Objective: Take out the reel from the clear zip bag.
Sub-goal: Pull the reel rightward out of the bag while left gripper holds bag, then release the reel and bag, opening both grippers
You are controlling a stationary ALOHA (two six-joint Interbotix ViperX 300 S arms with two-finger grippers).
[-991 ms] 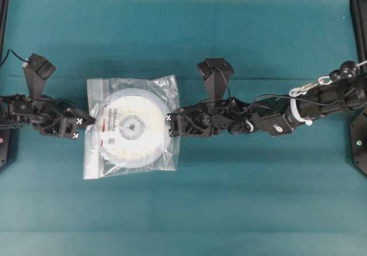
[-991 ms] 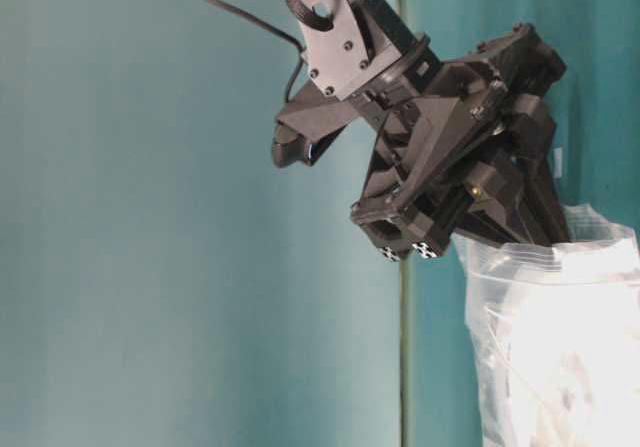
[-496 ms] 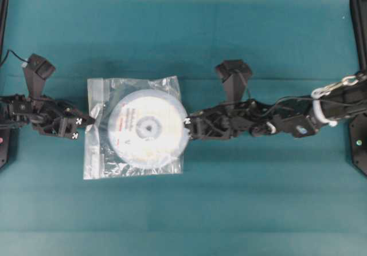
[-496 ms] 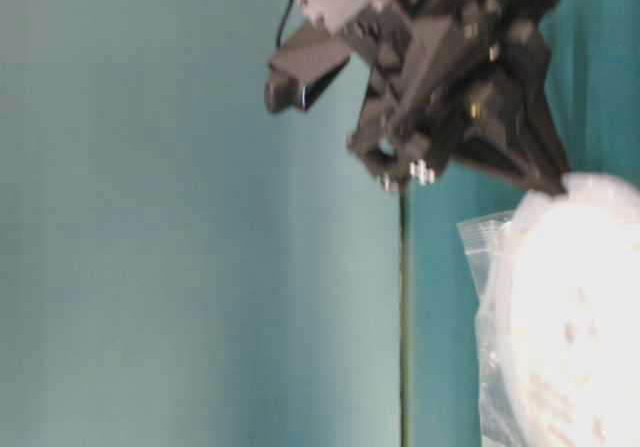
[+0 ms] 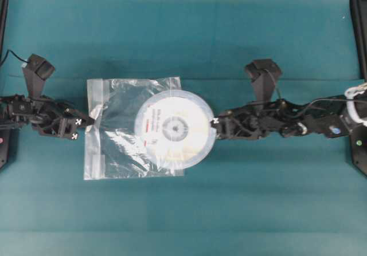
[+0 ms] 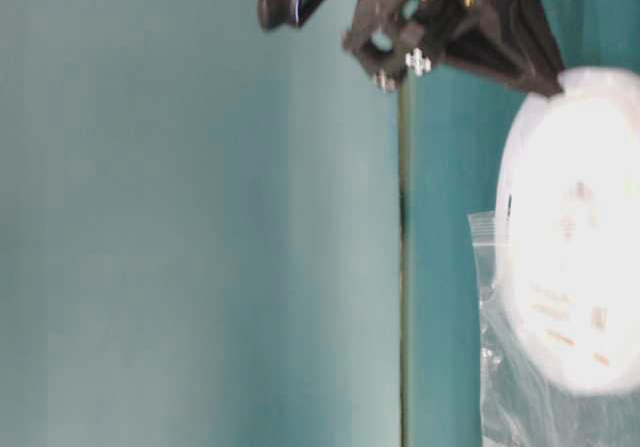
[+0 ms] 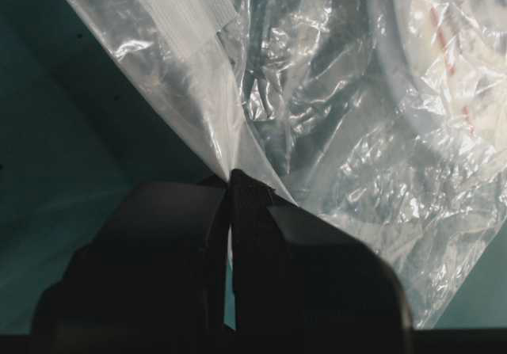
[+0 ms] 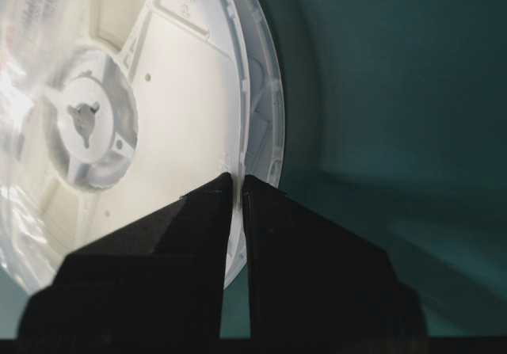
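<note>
The reel, a round translucent-white disc with a grey hub and a label, sticks roughly halfway out of the right side of the clear zip bag. My right gripper is shut on the reel's right rim; the wrist view shows the rim pinched between both fingers. My left gripper is shut on the bag's left edge, where the crinkled plastic gathers into the closed fingers. In the table-level view the reel stands above the bag under the right arm.
Everything lies on a teal table surface. Both black arms reach in horizontally from the left and right edges. Black frame posts stand at the far corners.
My right gripper has pulled the reel to the right, from fully inside the bag to partly out of it. The left gripper and the bag stayed in place.
</note>
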